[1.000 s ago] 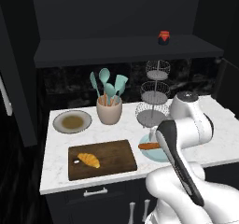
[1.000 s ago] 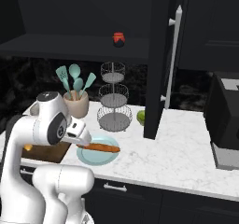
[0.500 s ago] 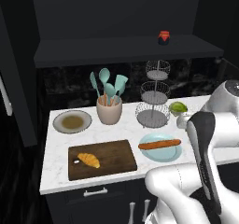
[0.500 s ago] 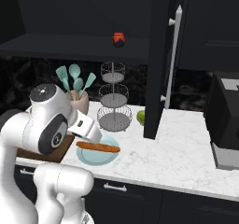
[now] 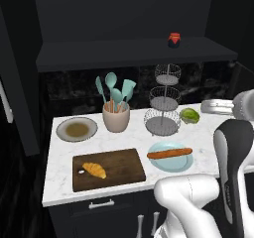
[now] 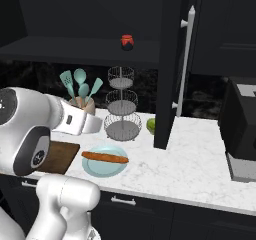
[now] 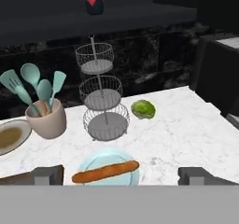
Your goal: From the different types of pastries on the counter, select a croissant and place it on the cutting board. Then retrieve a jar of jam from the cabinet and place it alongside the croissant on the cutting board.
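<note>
The croissant (image 5: 94,170) lies on the cutting board (image 5: 119,162), lower left of centre in the left base view, in the board's left half; its long axis runs diagonally, upper-left end to lower-right end, w/ a small pale hole just left of it on the board. The board is a dark brown rectangle, long side running left-right across the white marble table (image 5: 54,182), near the table's front edge. Right of the board, a light blue plate (image 5: 171,162) carries the long stick pastry (image 5: 169,153), lying nearly left-right, right end tipped slightly up in the frame; in the hand view it sits bottom centre. Behind the board: a grey plate (image 5: 76,129) at left, a beige cup of teal utensils (image 5: 116,115), a three-tier wire stand (image 5: 162,105), and a green round item (image 5: 189,115) further right. The jar of jam (image 5: 173,40), dark w/ red top, stands upright on the cabinet shelf (image 5: 109,53), upper right of the left base view, top centre-left in the hand view. In the hand view the gripper (image 7: 120,175) shows 2 dark fingertips (image 7: 46,175) at the bottom edge, far apart, jaws spread wide w/ nothing between them, looking down over the blue plate.
</note>
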Robot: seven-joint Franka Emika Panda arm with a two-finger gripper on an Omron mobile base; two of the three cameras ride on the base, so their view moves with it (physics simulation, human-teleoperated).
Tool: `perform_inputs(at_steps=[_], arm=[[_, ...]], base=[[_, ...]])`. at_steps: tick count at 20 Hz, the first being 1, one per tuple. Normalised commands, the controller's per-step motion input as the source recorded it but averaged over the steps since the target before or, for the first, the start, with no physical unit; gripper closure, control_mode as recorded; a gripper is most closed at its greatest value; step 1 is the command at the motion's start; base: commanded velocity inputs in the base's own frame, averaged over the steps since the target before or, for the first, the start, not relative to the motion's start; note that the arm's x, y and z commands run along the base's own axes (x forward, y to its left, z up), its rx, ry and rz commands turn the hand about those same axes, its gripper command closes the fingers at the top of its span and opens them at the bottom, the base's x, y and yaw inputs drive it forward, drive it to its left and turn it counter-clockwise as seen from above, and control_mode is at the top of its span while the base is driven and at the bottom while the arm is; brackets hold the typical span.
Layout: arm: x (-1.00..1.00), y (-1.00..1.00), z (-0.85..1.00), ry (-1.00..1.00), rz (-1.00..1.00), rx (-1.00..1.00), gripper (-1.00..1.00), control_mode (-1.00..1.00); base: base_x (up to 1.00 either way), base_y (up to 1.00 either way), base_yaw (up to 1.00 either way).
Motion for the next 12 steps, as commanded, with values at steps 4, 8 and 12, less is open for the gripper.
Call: perform_inputs(at_steps=[4, 8, 12], arm=[[0.00, 0.00, 1.00, -0.27, 0.00, -0.18, -1.00, -1.00], [0.00, -0.01, 0.83, -0.22, 0.00, -0.12, -1.00, -1.00], [0.00, 0.03, 0.20, -0.07, 0.01, -0.05, -1.00, -1.00]], base=[[0.00, 0.00, 0.00], [0.00, 0.00, 0.00], [0.00, 0.00, 0.00]])
